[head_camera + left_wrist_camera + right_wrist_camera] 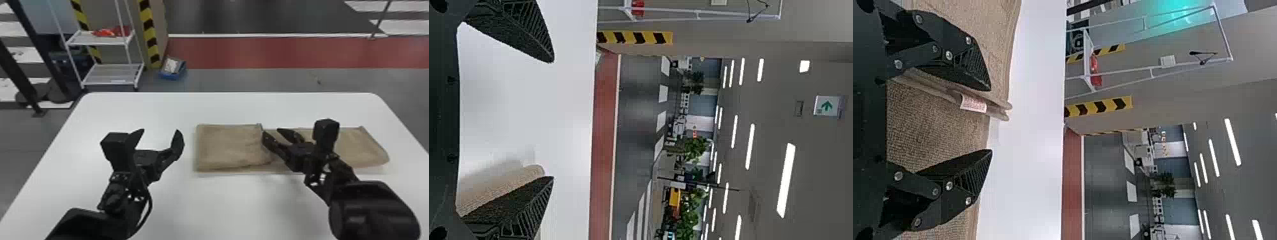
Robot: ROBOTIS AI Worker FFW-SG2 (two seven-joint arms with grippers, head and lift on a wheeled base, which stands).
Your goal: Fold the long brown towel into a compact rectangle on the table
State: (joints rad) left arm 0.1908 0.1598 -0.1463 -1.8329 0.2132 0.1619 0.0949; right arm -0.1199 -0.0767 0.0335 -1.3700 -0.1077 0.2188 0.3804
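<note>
The dark right arm (373,207) lies nearest the camera, coming in over the right side of the white counter (223,207), with the left arm (89,223) entering over the left side. The brown towel (357,146) lies lengthwise between the middle of the counter and its right edge, its long sides running roughly along the far edge. Its left end is doubled over into a folded part (229,143), thicker than the single stretch reaching toward the right edge. The right end effector (272,131) is spread, its two fingers well apart above the towel, near the seam where the folded part ends; a small pale label (973,104) shows on that seam, between the fingers. Whether either fingertip actually touches the cloth is hard to say from these angles. The left end effector (160,131) is wide and empty, over bare counter just beside the towel's left end. Past the counter's far left corner stands a white rack (111,76) with red things (111,32) on its upper shelf, and a blue box (170,76) sits on the floor beyond the far edge, by a striped post (148,32).
</note>
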